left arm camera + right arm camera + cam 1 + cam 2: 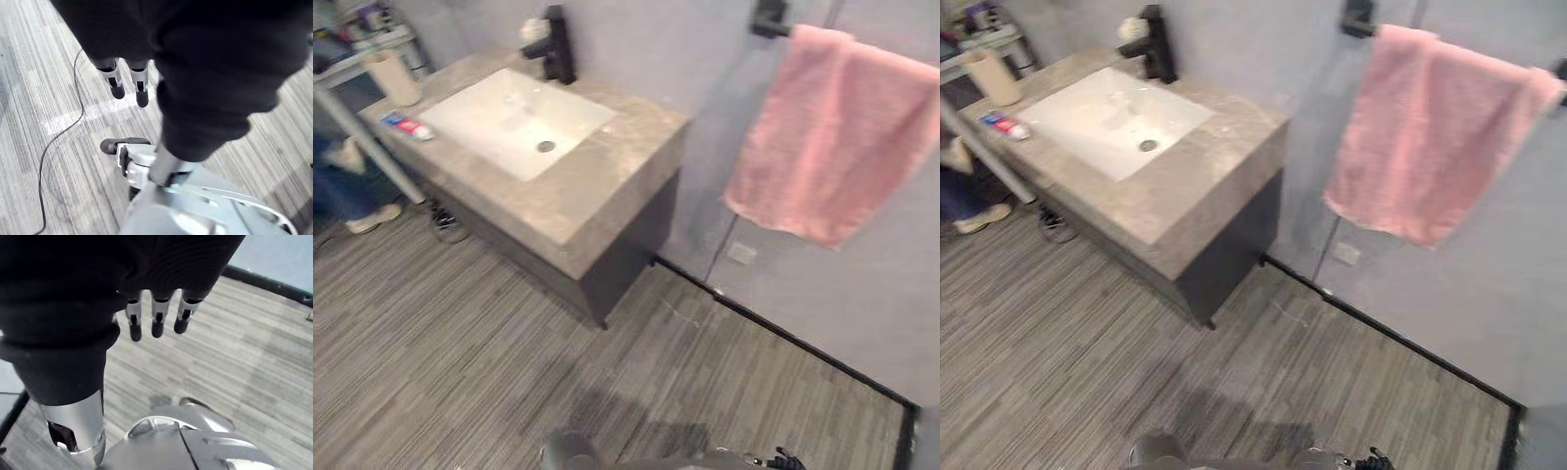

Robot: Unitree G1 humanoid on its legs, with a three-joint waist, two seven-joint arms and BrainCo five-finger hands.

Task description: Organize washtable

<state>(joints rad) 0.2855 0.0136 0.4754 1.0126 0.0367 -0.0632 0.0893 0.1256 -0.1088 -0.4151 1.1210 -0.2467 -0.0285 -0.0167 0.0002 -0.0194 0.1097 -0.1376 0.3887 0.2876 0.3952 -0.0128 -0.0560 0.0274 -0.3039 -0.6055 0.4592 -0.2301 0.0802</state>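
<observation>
The washtable (607, 171) has a grey stone top and a dark cabinet and stands against the wall at the upper left. Set into it is a white sink (480, 122), with a black faucet (555, 47) behind it. A red, white and blue tube (408, 125) lies on the counter left of the sink, and a beige cup (393, 76) stands at the far left corner. At the right, a pink towel (832, 137) hangs from a black bar on the wall. My left hand (116, 84) and right hand (156, 318) hang over the floor, fingers straight, holding nothing.
A person's leg and light shoe (370, 217) show at the left edge beside a white shelf (357, 59). Another shoe (448, 227) lies by the cabinet's foot. A black baseboard (783, 338) runs along the wall. Striped grey floor lies between me and the washtable.
</observation>
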